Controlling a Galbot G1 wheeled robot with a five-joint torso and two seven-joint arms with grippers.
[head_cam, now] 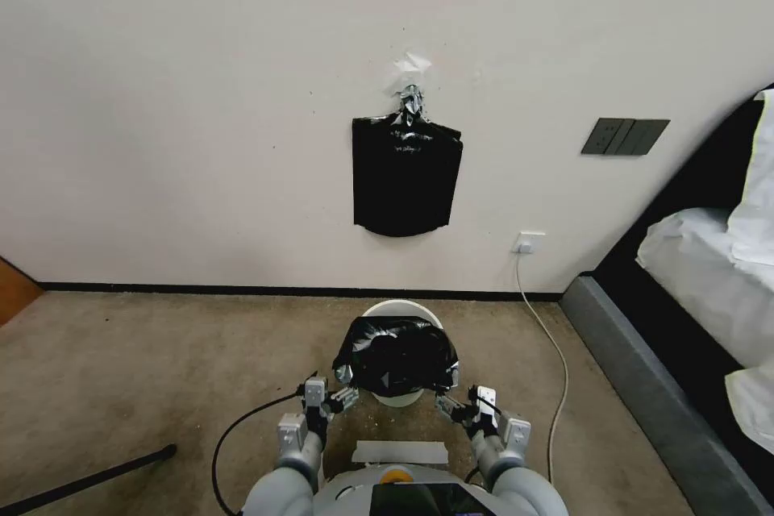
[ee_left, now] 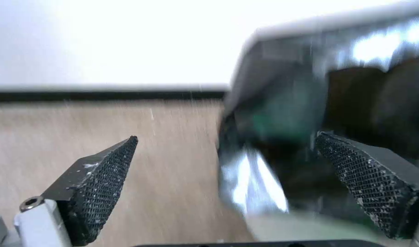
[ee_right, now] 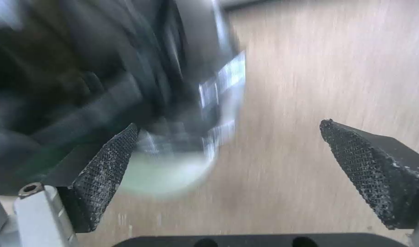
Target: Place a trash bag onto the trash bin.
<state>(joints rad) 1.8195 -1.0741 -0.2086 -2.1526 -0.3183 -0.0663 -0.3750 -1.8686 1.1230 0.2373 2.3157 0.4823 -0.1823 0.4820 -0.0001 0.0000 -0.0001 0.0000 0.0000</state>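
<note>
A crinkled glossy black trash bag (head_cam: 397,355) drapes over the round white trash bin (head_cam: 398,309) on the carpet near the wall, covering its near side; the far rim shows bare. My left gripper (head_cam: 343,397) hovers open just left of the bin's base. My right gripper (head_cam: 446,403) is open at the bin's right side. In the left wrist view the trash bag (ee_left: 292,137) hangs beside the left gripper (ee_left: 225,151), with nothing between the fingers. The right wrist view shows the trash bag (ee_right: 104,75) next to the right gripper (ee_right: 230,137), whose jaws stand wide apart.
A flat bundle of black bags (head_cam: 405,177) hangs from a clip on the wall above the bin. A white cable (head_cam: 552,347) runs from a wall socket down the carpet. A bed (head_cam: 701,290) with a dark frame stands at the right. A black rod (head_cam: 89,480) lies at the left.
</note>
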